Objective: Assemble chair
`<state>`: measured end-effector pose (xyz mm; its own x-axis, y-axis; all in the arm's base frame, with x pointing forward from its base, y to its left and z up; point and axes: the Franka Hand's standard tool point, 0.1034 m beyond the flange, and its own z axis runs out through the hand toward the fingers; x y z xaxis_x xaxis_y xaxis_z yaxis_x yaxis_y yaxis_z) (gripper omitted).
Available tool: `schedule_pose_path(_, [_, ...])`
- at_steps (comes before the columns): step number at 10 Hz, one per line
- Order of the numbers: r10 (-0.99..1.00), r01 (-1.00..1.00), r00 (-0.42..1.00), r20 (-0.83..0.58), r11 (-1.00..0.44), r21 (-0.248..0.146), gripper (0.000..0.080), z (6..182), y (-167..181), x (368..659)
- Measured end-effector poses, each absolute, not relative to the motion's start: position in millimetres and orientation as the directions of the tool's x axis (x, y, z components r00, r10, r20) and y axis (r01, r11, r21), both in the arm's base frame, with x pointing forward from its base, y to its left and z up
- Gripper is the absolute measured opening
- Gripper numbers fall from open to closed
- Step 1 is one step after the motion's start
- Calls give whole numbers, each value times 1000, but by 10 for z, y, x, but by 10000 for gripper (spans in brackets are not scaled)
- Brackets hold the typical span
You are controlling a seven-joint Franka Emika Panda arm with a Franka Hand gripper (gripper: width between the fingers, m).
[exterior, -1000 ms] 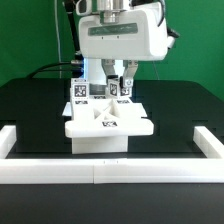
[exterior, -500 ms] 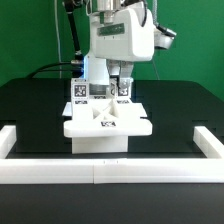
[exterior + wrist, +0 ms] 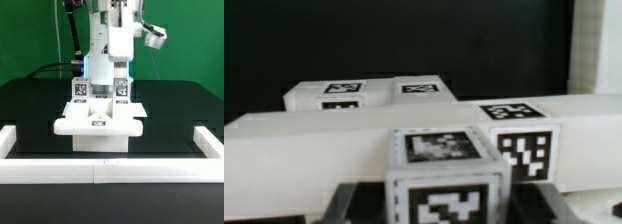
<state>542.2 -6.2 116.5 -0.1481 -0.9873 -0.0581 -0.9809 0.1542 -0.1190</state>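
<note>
Chair (image 3: 98, 125) mid-table (image 3: 30, 105), behind the front border rail (image 3: 100, 172), gripper (image 3: 110, 88) above

Bright even overhead light, soft shadows (wrist view blurry close up).

Robot arm (image 3: 108, 45): glossy white housing, boxy and smooth. A small white-and-grey camera module (image 3: 153, 35) projects from its side on the exterior view's right. Dark cables (image 3: 68, 25) run beside the upper section. No markings legible.
</note>
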Motion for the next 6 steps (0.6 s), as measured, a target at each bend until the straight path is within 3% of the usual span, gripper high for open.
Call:
schedule_pose_path(3, [-953,-948,-292,-78,299,-111,285,1166,-44,5426])
schedule_pose_path(5, [-956,-950,-283,-77,291,-112,286,1166,-43,5426])
schedule_pose_path(6, [-956,-951,-282,-77,289,-112,451,1166,-43,5426])
